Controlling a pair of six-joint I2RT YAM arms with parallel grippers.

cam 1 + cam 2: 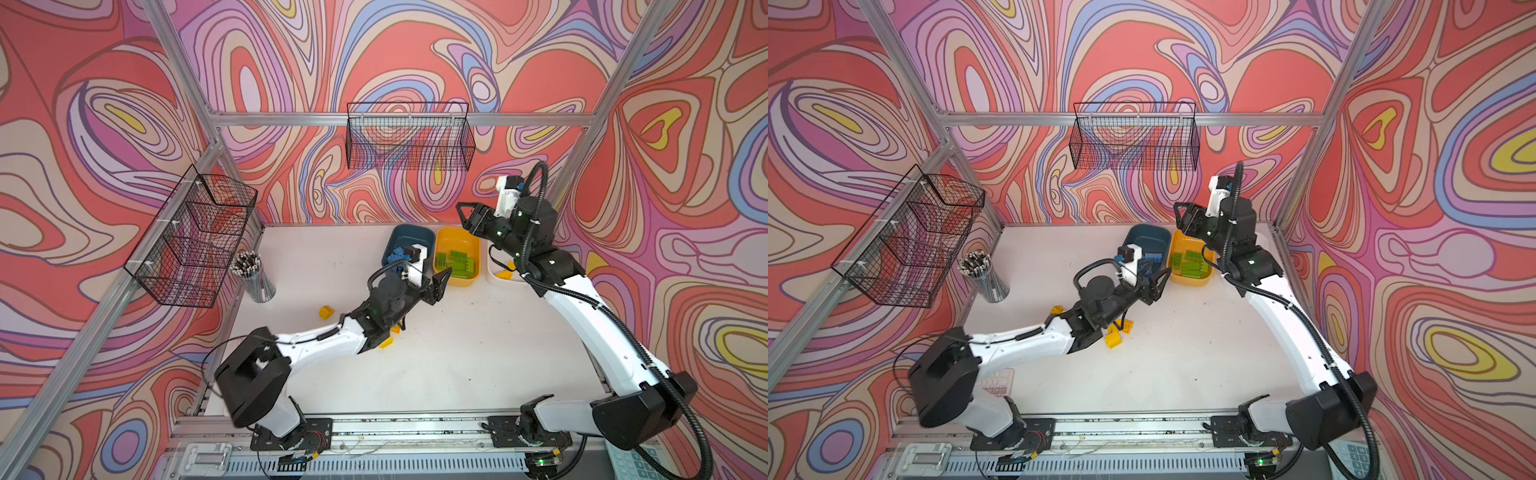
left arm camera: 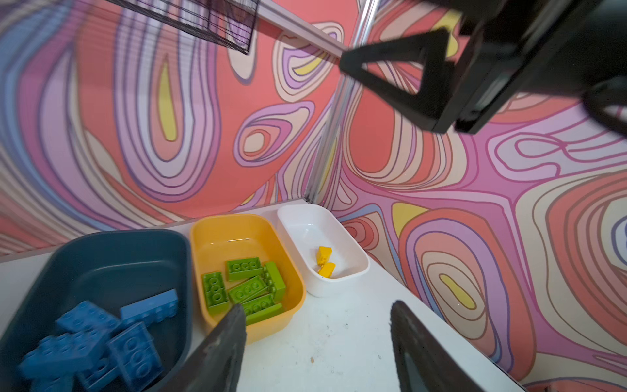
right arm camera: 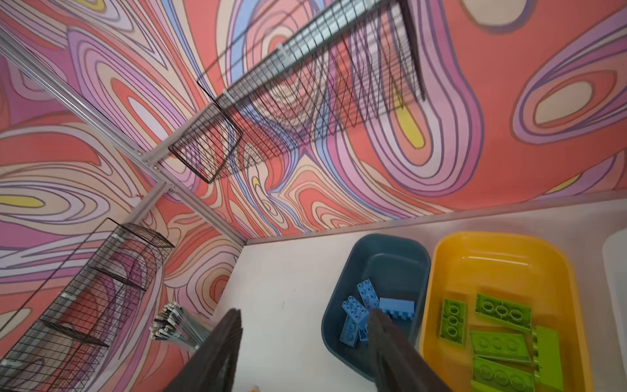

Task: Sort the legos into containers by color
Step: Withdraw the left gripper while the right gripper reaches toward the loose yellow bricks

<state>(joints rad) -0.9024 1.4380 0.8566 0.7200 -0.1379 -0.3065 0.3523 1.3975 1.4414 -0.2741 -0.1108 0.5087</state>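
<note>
Three containers stand in a row at the back of the table. The teal tub [image 2: 101, 258] holds several blue legos [image 2: 101, 339]. Lime green legos [image 2: 247, 288] lie in the yellow-orange tub [image 2: 237, 230]. Two yellow legos [image 2: 324, 259] lie in the white tub [image 2: 305, 220], which the right arm mostly hides in both top views. Loose yellow legos [image 1: 326, 311] [image 1: 1113, 340] [image 1: 1125, 326] lie on the table by the left forearm. My left gripper [image 1: 441, 284] [image 2: 317, 325] hovers open and empty just in front of the yellow-orange tub [image 1: 457, 253]. My right gripper [image 1: 463, 216] [image 3: 305, 325] is raised above the tubs, open and empty.
A metal mesh pencil cup [image 1: 255, 274] stands at the table's left side. One black wire basket [image 1: 195, 241] hangs on the left wall and another [image 1: 409, 137] on the back wall. A keypad [image 1: 994, 384] lies near the left arm's base.
</note>
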